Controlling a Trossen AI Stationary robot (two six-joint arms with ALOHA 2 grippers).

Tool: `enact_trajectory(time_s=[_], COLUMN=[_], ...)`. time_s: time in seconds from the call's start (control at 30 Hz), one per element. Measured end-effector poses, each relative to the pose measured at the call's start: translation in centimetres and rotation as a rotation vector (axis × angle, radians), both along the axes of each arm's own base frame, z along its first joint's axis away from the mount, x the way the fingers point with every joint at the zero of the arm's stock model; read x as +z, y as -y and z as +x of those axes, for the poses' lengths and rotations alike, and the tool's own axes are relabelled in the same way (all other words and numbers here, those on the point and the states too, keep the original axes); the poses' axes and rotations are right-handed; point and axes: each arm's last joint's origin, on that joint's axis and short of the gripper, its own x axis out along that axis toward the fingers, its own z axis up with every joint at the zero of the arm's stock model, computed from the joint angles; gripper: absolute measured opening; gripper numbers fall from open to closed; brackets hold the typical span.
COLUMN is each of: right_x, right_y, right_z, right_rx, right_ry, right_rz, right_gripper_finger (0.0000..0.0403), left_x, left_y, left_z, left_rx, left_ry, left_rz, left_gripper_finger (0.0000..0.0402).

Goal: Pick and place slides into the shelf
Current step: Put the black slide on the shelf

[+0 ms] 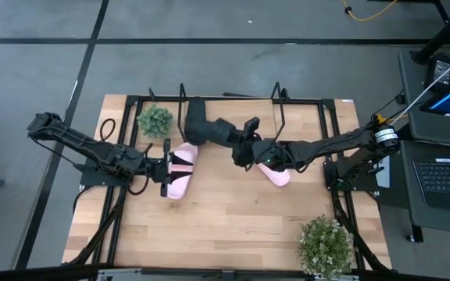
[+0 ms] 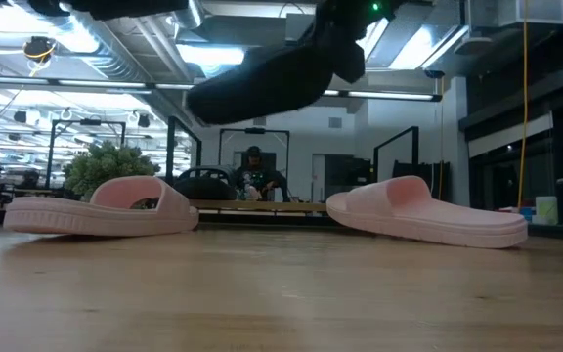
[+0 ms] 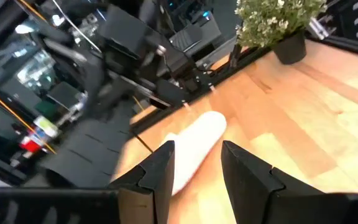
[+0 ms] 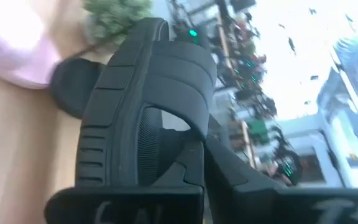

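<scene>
While the black slide hangs in the air, here is how the tabletop reads:

Right pincer: clamped tight on a black slide, gripping it by the wide strap and holding it off the tabletop, near the back edge where the shelf stands.

Left pincer: fingers partly open with nothing between them, low over the tabletop and just beside a pink slide.

Other pink slide: flat on the tabletop under the right arm, well apart from the first one.

Second black slide: I cannot make it out for certain.

Handling: these look like light foam, springy, not fragile. The sole flexes, so it may droop.

Best hold: across the strap, as the right pincer has it; a pinch on the sole's side edge would likely slip.
</scene>
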Motion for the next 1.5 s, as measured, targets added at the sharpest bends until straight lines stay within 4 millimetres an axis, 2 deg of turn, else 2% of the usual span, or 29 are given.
enact_trajectory(time_s=[0.17, 0.3, 0.47, 0.73, 1.17, 1.37, 1.5], right_x=[1.3, 1.3, 0.9, -2.4, -8.3, -9.5, -9.4], right_y=[0.3, 0.5, 0.5, 2.2, 5.5, 5.8, 6.1], right_z=[-0.1, -0.3, 0.0, 1.4, 3.7, 4.2, 4.4], right_rx=[-0.152, -0.232, -0.247, -0.423, -0.494, -0.449, -0.448], right_ry=[0.041, 0.037, 0.029, -0.061, -0.250, -0.257, -0.268], right_rz=[-0.044, -0.071, -0.076, -0.149, -0.212, -0.191, -0.212], right_gripper_finger=[0.0001, 0.0001, 0.0001, 0.0001, 0.0001, 0.0001, 0.0001], left_x=[-0.5, -0.9, -1.5, -2.5, -3.9, -4.1, -4.1], left_y=[0.0, -0.2, -0.2, 0.0, 0.3, 0.4, 0.3], left_z=[-0.1, -0.2, -0.3, 0.1, 1.1, 1.3, 1.3], left_rx=[0.024, 0.068, 0.092, 0.113, 0.124, 0.125, 0.126], left_ry=[-0.048, -0.076, -0.125, -0.185, -0.262, -0.271, -0.271], left_rz=[-0.068, -0.119, -0.178, -0.214, -0.183, -0.179, -0.178], left_gripper_finger=[0.0124, 0.0124, 0.0124, 0.0124, 0.0124, 0.0124, 0.0124])
